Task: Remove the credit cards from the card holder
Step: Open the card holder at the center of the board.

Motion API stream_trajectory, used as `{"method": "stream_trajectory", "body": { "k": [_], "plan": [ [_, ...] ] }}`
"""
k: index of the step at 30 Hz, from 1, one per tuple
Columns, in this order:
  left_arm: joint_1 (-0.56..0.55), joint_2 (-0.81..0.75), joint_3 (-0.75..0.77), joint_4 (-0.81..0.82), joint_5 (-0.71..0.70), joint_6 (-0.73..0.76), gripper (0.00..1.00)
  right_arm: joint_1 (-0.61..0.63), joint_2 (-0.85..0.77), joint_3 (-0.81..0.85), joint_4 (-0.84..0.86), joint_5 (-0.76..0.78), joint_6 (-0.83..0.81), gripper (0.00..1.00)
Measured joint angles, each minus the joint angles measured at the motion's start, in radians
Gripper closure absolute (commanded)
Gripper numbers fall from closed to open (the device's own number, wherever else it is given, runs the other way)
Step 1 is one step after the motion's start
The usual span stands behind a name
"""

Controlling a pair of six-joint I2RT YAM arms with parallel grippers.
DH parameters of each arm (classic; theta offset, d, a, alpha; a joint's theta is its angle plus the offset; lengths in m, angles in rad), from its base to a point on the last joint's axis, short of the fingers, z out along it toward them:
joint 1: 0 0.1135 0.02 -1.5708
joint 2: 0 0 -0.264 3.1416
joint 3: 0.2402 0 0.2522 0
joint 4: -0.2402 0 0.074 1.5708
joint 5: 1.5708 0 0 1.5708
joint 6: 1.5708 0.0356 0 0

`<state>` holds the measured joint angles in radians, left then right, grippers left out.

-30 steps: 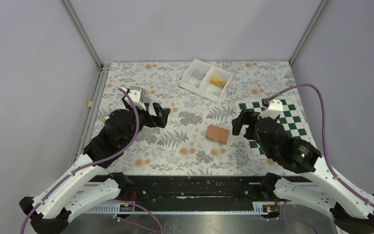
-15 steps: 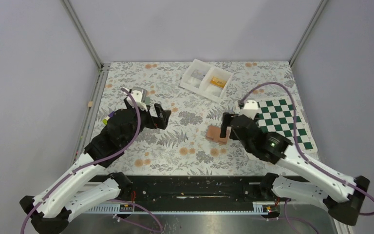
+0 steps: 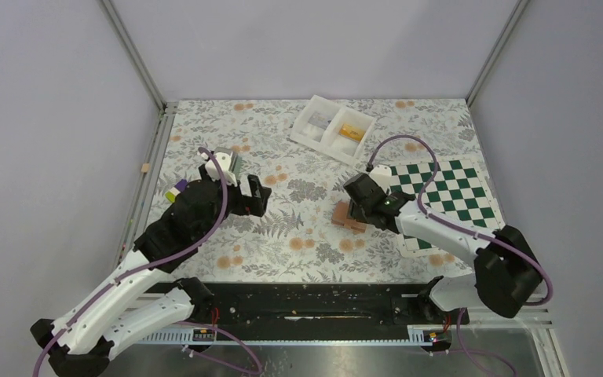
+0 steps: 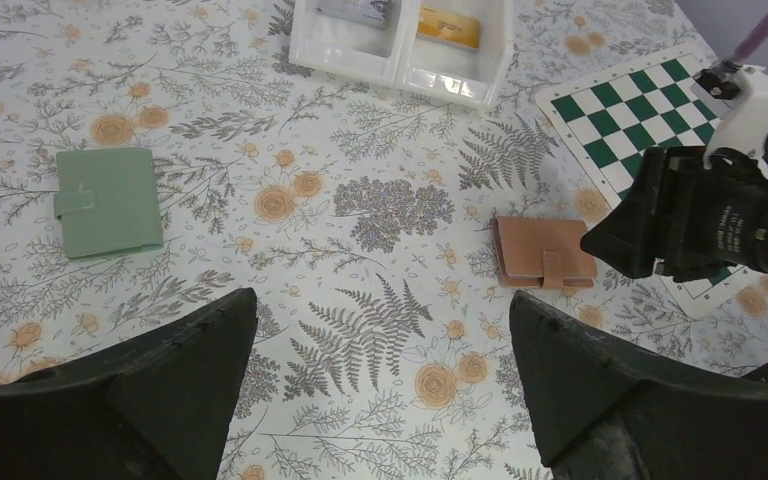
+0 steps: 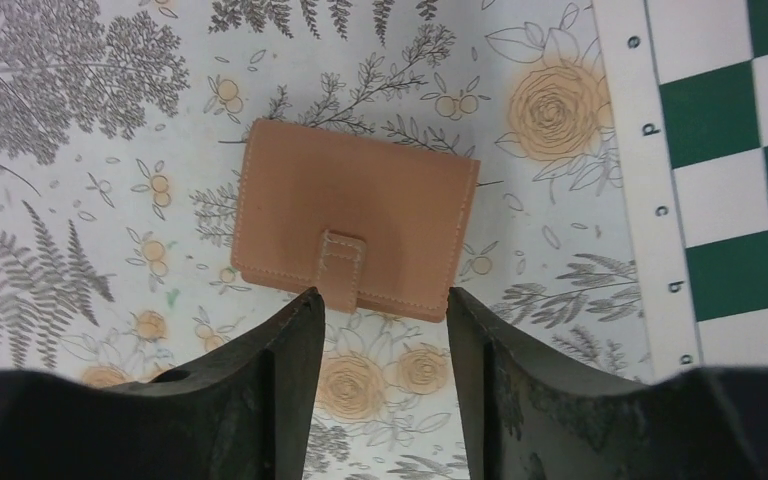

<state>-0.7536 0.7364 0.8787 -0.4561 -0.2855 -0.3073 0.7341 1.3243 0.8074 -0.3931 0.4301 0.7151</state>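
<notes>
Reaching across the flowered table (image 3: 283, 243), my right arm (image 3: 440, 232) stretches low. The right gripper (image 5: 382, 305) sits half-spread over the tan card holder (image 5: 360, 215), grasping nothing. My left gripper (image 4: 380, 300) hovers wide open, well apart. The holder lies shut, hiding the credit cards.

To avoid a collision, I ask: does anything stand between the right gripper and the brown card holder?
Nothing visible does. The right gripper hangs directly at the tab edge of the closed card holder, jaws open, one finger on each side of the tab.
</notes>
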Motion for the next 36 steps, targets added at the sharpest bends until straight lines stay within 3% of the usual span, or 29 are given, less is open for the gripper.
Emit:
{"method": "stream_trajectory", "body": {
  "k": [6, 11, 23, 29, 36],
  "plan": [
    [0.0, -0.008, -0.002, 0.001, -0.007, 0.001, 0.04, 0.0, 0.07, 0.058, -0.017, -0.008, 0.198, 0.53],
    [0.0, -0.013, -0.004, 0.001, -0.009, 0.001, 0.04, 0.0, 0.105, 0.058, -0.021, -0.019, 0.309, 0.49],
    [0.0, -0.028, -0.004, 0.002, -0.008, 0.0, 0.04, 0.012, 0.269, 0.119, -0.06, -0.048, 0.32, 0.5],
    [0.0, -0.028, -0.005, 0.002, -0.009, 0.0, 0.04, 0.016, 0.302, 0.128, -0.06, -0.046, 0.287, 0.61],
    [0.0, -0.007, -0.004, -0.002, -0.011, -0.007, 0.06, 0.021, 0.299, 0.115, -0.006, -0.046, 0.17, 0.84]
  ]
}}
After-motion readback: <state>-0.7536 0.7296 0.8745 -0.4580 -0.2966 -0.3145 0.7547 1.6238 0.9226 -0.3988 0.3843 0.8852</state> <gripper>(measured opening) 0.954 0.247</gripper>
